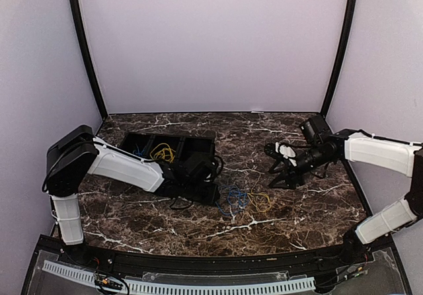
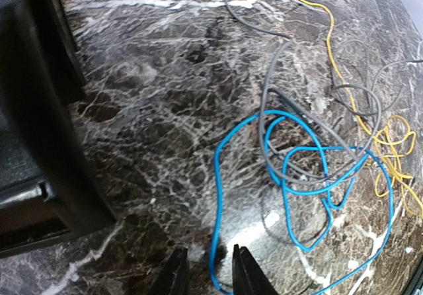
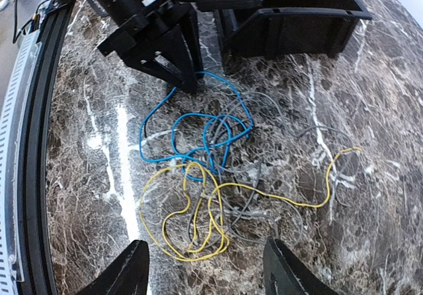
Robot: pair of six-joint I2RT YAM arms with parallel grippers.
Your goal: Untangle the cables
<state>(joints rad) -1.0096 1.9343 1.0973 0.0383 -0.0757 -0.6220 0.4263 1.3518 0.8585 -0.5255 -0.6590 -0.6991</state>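
Observation:
The cables lie in one tangle on the marble table (image 1: 310,209), right of the black tray. In it, a blue cable (image 2: 215,228) loops through a thin grey-black one (image 2: 274,67), and a yellow cable (image 2: 330,40) trails off to the far side. My left gripper (image 2: 210,270) is low over the table, closing, with a strand of the blue cable running between its tips untouched. The right gripper (image 3: 206,272) hangs open and wide above the yellow coil (image 3: 141,206), holding nothing. Blue loops (image 3: 172,137) and grey wire (image 3: 248,200) lie beyond it.
A black tray (image 1: 168,135) with three compartments stands at the back left, with a yellow coil (image 1: 162,153) and some blue wire (image 1: 137,151) inside. Its wall (image 2: 39,110) is close on the left gripper's left. Purple walls enclose the table.

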